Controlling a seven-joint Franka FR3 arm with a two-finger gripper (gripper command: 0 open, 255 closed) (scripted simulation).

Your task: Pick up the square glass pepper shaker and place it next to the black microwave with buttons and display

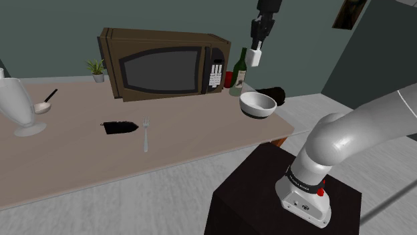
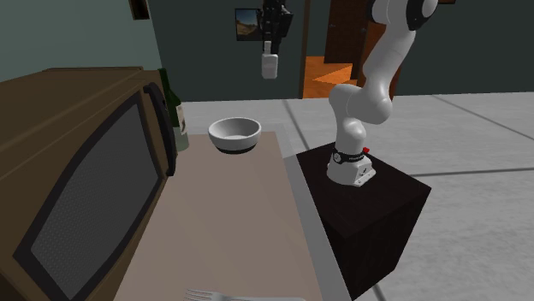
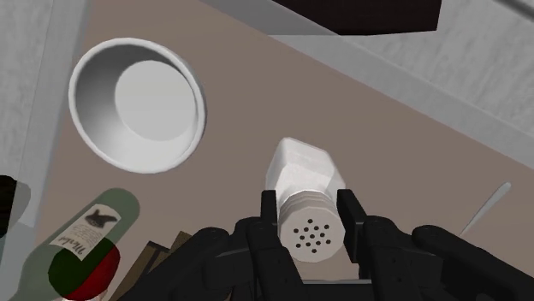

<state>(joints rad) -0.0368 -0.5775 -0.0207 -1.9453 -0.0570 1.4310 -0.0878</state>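
The pepper shaker (image 3: 301, 175) is a square pale body with a perforated round cap, and my gripper (image 3: 308, 208) is shut on it at the cap. In the shoulder view the gripper (image 1: 256, 47) holds the shaker (image 1: 255, 57) high in the air, above the green bottle and white bowl. The second exterior view shows the shaker (image 2: 269, 66) hanging from the gripper (image 2: 270, 53) well above the table. The microwave (image 1: 164, 63) has a brown case, dark door and button panel, and stands at the back of the table, to the shoulder view's left of the shaker.
A green wine bottle (image 1: 241, 72) stands beside the microwave's button side, with a white bowl (image 1: 258, 104) in front of it. A fork (image 1: 145, 134), a dark object (image 1: 120, 127), a white vase (image 1: 20, 107) and a small plant (image 1: 97, 69) sit on the table (image 1: 200, 143).
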